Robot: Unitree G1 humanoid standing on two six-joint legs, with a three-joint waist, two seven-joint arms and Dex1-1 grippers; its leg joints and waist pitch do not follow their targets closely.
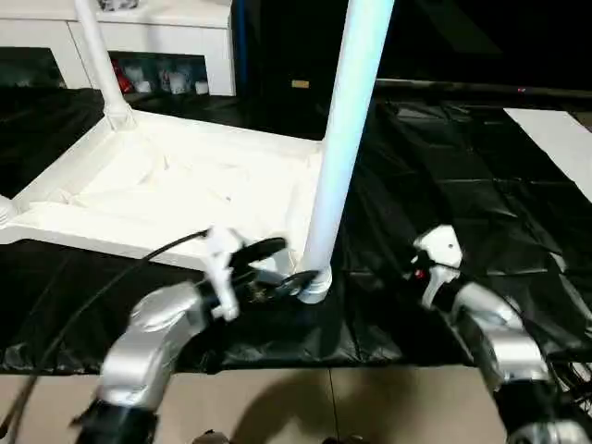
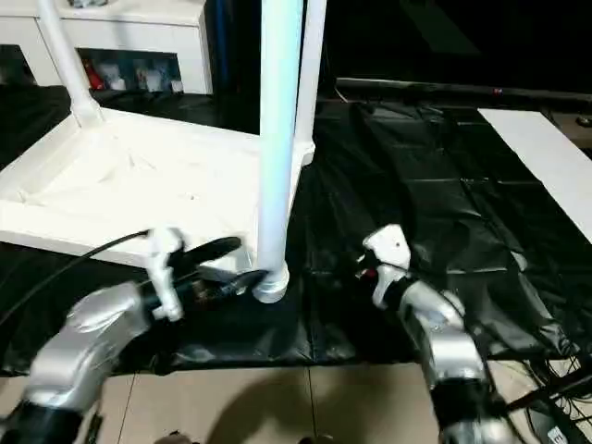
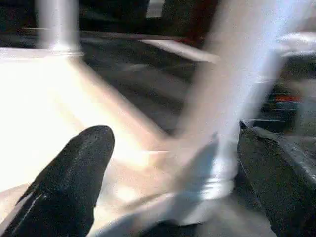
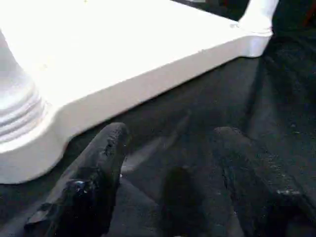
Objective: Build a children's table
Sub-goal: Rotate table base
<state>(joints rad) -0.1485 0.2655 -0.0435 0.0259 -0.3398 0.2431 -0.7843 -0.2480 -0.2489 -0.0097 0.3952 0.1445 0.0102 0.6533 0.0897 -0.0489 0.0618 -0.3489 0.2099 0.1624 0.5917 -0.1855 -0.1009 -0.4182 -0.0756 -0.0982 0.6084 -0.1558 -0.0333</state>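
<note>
Now, from the robot's side of the table and going back:

Left gripper [image 1: 277,268]: its two black fingers are spread wide and hold nothing. It sits just beside the bottom of the near leg, likely to steady or turn it.

Right gripper [image 4: 168,173]: its fingers are apart with nothing between them. It hangs over the black cover, near the table's corner but not touching it, maybe waiting to help.

Near leg [image 1: 344,129]: a long white tube standing straight up in the near corner socket [image 1: 314,285]. I think it is in place.

Children's table top [image 1: 176,190]: white, lying upside down on the black work table [image 1: 462,176]. It is flipped so the legs can go in from above.

Far legs: one stands in the far left corner [image 1: 100,55]. Another rises behind the near leg [image 2: 311,65].

Count: three legs up that I can see, one top, two grippers. A fourth leg I cannot find.

White cupboard [image 1: 157,28]: at the back, with small things on its shelf.
</note>
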